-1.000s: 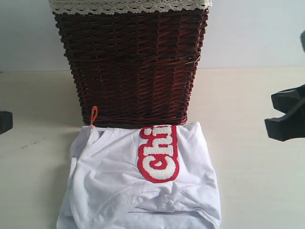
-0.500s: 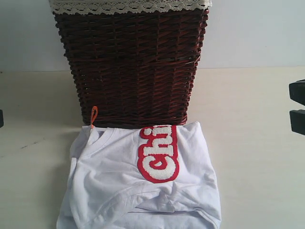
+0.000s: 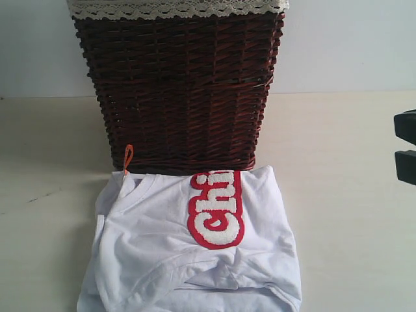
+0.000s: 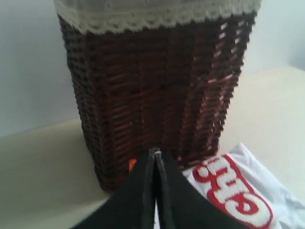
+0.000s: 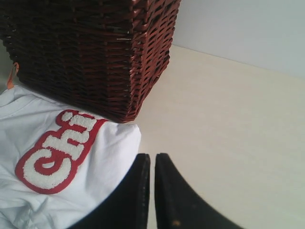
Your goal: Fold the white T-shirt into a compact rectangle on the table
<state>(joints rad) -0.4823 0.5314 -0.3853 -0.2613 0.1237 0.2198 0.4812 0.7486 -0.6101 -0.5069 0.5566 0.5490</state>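
The white T-shirt lies folded on the table just in front of the basket, its red-outlined letter band facing up and its orange loop against the wicker. My right gripper sits at the far right edge of the exterior view, well clear of the shirt. In the right wrist view this gripper is shut with nothing in it, beside the shirt's corner. My left gripper is shut and empty, out to the left of the shirt; the exterior view does not show it.
A tall dark wicker basket with a lace-trimmed liner stands right behind the shirt, touching its back edge. Bare tabletop stretches to either side of the shirt and basket. A pale wall rises behind the table.
Both grippers have drawn outward from the shirt: the right one slid to the right edge of the exterior view, the left one left that view on the left. The shirt has not moved.
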